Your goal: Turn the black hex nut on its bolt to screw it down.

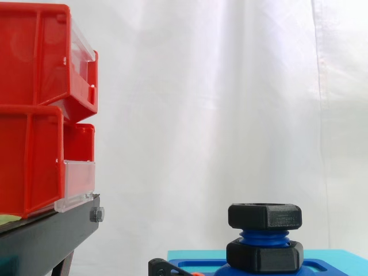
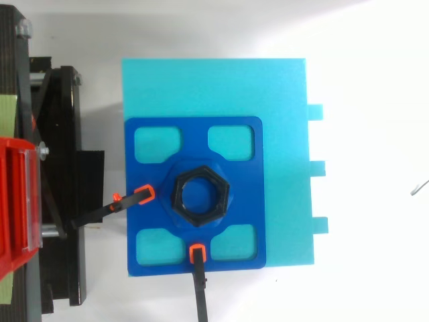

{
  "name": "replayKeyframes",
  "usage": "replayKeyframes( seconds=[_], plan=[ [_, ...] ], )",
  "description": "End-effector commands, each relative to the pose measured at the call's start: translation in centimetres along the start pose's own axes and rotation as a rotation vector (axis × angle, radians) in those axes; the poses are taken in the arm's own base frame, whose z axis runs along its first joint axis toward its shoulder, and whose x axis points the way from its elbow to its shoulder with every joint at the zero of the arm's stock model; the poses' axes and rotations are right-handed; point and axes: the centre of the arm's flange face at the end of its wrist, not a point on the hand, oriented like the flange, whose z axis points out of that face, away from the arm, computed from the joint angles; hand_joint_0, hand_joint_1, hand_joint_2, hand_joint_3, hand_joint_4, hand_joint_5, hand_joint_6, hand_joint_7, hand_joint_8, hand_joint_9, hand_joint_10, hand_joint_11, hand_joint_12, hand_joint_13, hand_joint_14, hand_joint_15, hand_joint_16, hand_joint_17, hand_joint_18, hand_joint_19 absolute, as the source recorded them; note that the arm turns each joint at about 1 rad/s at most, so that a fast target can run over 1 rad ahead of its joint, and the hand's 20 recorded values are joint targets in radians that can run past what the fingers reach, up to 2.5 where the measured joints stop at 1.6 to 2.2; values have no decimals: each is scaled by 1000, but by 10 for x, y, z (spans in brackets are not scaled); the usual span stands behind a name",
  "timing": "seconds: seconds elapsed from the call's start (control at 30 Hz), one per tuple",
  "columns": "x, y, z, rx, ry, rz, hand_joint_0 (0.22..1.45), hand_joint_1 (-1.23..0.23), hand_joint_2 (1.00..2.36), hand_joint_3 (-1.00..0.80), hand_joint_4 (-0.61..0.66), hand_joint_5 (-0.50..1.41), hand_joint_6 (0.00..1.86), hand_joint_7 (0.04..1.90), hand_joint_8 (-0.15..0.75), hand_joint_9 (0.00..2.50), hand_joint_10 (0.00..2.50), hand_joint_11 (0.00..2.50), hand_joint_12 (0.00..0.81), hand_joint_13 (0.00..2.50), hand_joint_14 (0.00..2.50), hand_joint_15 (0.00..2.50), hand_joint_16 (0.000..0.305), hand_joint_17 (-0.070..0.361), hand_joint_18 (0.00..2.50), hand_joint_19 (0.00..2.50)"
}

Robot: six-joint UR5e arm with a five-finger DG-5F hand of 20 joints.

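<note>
A black hex nut sits at the top of an upright blue threaded bolt, with a second black hex nut lower down near the bolt's base. From above the upper nut appears as a black hexagonal ring around the bolt's blue end. The bolt stands in the middle of a dark blue plate that lies on a cyan block. Nothing touches the nut.
Two black clamps with orange tips hold the blue plate at its left and front edges. Red bins stand stacked on a black stand to the left. A white curtain hangs behind.
</note>
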Motion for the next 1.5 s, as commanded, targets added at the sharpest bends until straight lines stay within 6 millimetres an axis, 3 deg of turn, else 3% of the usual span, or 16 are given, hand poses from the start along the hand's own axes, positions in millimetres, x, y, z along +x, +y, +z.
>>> replayKeyframes(
  seconds=[0.0, 0.33, 0.6, 0.8, 0.87, 1.1, 1.47],
  plan=[
    [0, 0, 0, -1, 5, -3, 532, -479, 1000, -500, 214, -180, 501, 662, 264, 502, 0, 0, 320, 421, 0, 0, 47, 106, 325, 185],
    [-7, 14, 25, -94, -165, -396, 550, -483, 1000, -500, 219, -169, 501, 672, 263, 538, 0, 0, 314, 447, 0, 0, 46, 103, 366, 205],
    [-4, 8, 33, -23, -217, -506, 553, -486, 1000, -500, 216, -167, 501, 672, 261, 537, 0, 0, 311, 451, 0, 0, 45, 102, 378, 214],
    [6, -11, 63, 21, -198, -579, 557, -487, 1000, -500, 216, -166, 501, 673, 260, 537, 0, 0, 310, 451, 0, 0, 45, 102, 388, 213],
    [9, -17, 81, 31, -185, -600, 557, -487, 1000, -500, 214, -166, 501, 673, 260, 534, 0, 0, 310, 449, 0, 0, 45, 102, 389, 220],
    [13, -19, 129, 15, -165, -668, 555, -487, 1000, -500, 211, -170, 501, 676, 259, 505, 0, 0, 308, 415, 0, 0, 45, 102, 385, 228],
    [23, -7, 147, -23, -188, -717, 539, -494, 1000, -500, 202, -184, 501, 683, 257, 460, 0, 0, 317, 374, 0, 0, 46, 104, 358, 223]
  ],
)
